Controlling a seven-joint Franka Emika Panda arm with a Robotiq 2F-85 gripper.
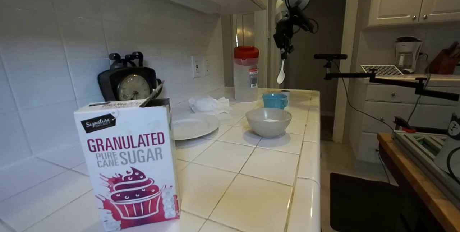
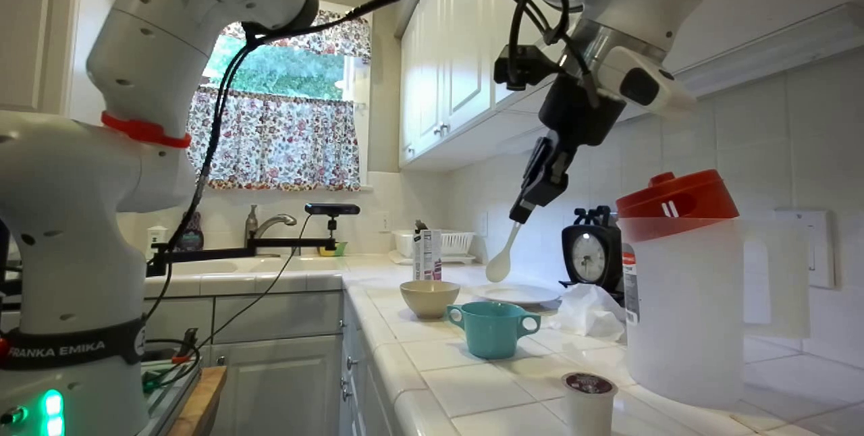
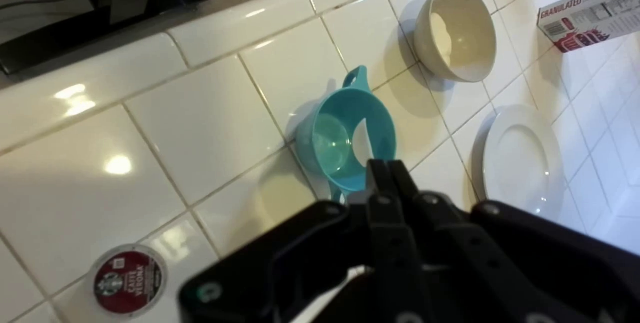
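Right of centre in an exterior view, the gripper [image 2: 522, 212] is pinching 1 white spoon [image 2: 499, 266] by its handle; the spoon is slanting downward, scoop end lowest.

Kitchen interior: white tiled wall [image 1: 46, 81] behind a tiled counter [image 1: 251, 196]; white cabinets [image 2: 466, 65] above; floral curtains [image 2: 270, 142] at a daylit window [image 2: 277, 70]; dark mat [image 1: 363, 199] on the floor [image 1: 332, 156].

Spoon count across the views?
1: a white, oval-headed, plastic-looking spoon, held in the black two-fingered gripper, hanging above the glossy white tiled countertop. Others may be hidden in the white slatted dish rack; its inside isn't visible.
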